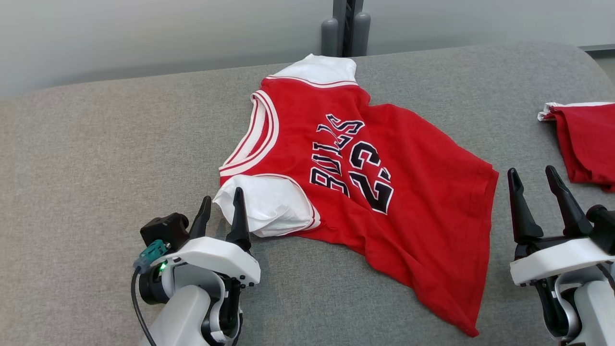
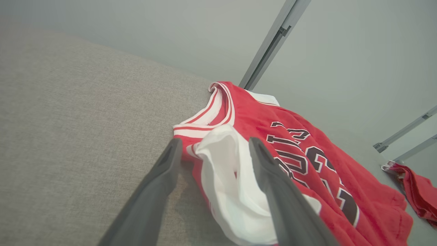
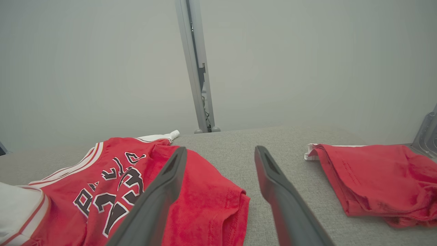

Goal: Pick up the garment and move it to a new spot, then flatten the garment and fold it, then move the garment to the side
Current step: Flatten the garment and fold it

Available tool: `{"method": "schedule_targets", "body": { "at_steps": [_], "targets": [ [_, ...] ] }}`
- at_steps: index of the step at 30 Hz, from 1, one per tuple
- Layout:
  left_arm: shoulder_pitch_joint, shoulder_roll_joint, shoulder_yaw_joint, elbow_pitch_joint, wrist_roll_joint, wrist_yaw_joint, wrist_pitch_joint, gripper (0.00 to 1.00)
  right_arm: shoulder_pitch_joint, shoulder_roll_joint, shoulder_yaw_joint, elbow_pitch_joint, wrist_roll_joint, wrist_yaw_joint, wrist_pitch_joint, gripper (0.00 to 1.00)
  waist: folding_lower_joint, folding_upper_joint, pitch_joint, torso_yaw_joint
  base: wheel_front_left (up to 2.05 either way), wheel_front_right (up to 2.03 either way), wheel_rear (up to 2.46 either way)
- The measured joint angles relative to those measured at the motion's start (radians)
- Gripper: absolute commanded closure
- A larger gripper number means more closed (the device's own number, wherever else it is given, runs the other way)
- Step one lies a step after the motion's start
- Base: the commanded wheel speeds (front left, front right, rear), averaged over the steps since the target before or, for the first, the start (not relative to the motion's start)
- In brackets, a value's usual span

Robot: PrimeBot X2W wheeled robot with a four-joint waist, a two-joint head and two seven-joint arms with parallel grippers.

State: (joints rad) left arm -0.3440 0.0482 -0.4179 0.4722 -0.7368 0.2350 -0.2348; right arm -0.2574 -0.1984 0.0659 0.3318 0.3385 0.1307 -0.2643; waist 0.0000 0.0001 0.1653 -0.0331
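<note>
Wide left gripper [image 1: 221, 204] sits at the garment's [image 1: 423, 216] sleeve [image 2: 222, 164], clearest from its wrist (right gripper [image 1: 531, 169] wide, empty).

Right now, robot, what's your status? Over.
Left gripper open at white sleeve; right gripper open, empty. Jersey spread, wrinkled, not folded. Second red garment far right, apart.

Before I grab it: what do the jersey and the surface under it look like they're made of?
Jersey: soft, matte knit cloth, likely cotton-like rather than slick mesh, going by its limp wrinkles and slightly fuzzy hem.
Surface: grey woven upholstery fabric, matte, with a fine heathered weave. Its rounded far edge suggests padding underneath.
</note>
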Motion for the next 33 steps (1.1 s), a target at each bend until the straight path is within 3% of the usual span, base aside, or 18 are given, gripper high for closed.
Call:
{"method": "schedule_targets", "body": {
  "at_steps": [7, 8, 10, 22, 33],
  "targets": [
    [-0.005, 0.000, -0.004, 0.006, -0.063, 0.001, 0.001, 0.00, 0.000, 0.000, 0.002, 0.006, 0.004, 0.000, 0.000, 0.00, 0.0000, -0.0001, -0.002, -0.003, 0.00, 0.00, 0.00],
    [-0.007, 0.000, -0.005, 0.006, -0.075, -0.002, 0.001, 0.47, 0.000, 0.000, 0.003, 0.007, 0.004, 0.000, 0.000, 0.00, 0.0000, -0.0001, -0.001, -0.002, 0.00, 0.00, 0.00],
    [-0.013, 0.000, -0.010, 0.009, -0.083, -0.005, 0.001, 0.98, 0.000, 0.000, 0.005, 0.008, 0.004, 0.000, 0.000, 0.00, 0.0000, 0.0000, -0.001, -0.001, 0.00, 0.00, 0.00],
    [-0.015, 0.021, 0.036, -0.048, -0.026, -0.001, -0.025, 1.00, 0.024, 0.002, 0.007, 0.029, 0.004, 0.000, 0.000, 0.00, 0.0000, 0.0000, -0.016, 0.010, 0.00, 0.00, 0.00],
    [0.132, 0.072, 0.081, -0.125, 0.050, 0.031, -0.025, 1.00, 0.061, 0.023, -0.004, 0.063, 0.002, 0.000, 0.000, 0.00, 0.0000, 0.0000, -0.062, 0.084, 0.00, 0.00, 0.00]
  ]
}}
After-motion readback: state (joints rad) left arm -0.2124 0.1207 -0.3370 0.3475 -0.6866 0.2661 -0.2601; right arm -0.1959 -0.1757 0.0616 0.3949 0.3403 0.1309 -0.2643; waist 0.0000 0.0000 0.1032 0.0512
